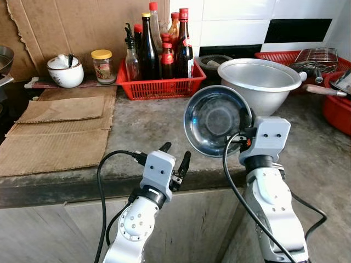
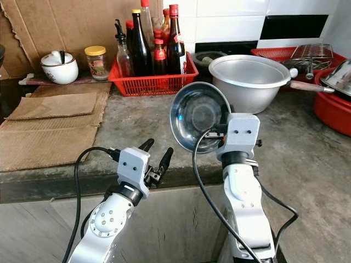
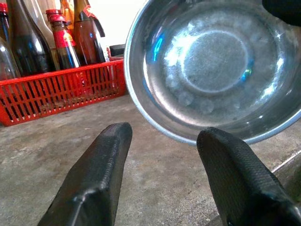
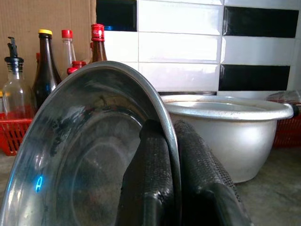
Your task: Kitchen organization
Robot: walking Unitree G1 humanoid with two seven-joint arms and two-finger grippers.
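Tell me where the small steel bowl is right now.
The small steel bowl is held tilted on its edge by the right pincer, above the counter's front edge, just in front of the big aluminium basin and right of the red bottle basket.

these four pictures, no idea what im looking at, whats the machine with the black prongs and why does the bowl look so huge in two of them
It is a humanoid robot standing at a kitchen counter. The two wide pictures come from the camera on its head, looking down at its own two white arms. The other two come from small cameras on its wrists, looking along the black fingers, so whatever is close looks very big.

The right gripper pinches the rim of a small steel bowl and holds it tilted up on edge above the counter. The left gripper is open, holding nothing, near the counter's front edge.

On the counter stand a red basket of bottles, a large metal basin, a white lidded pot, a jar and flattened cardboard.
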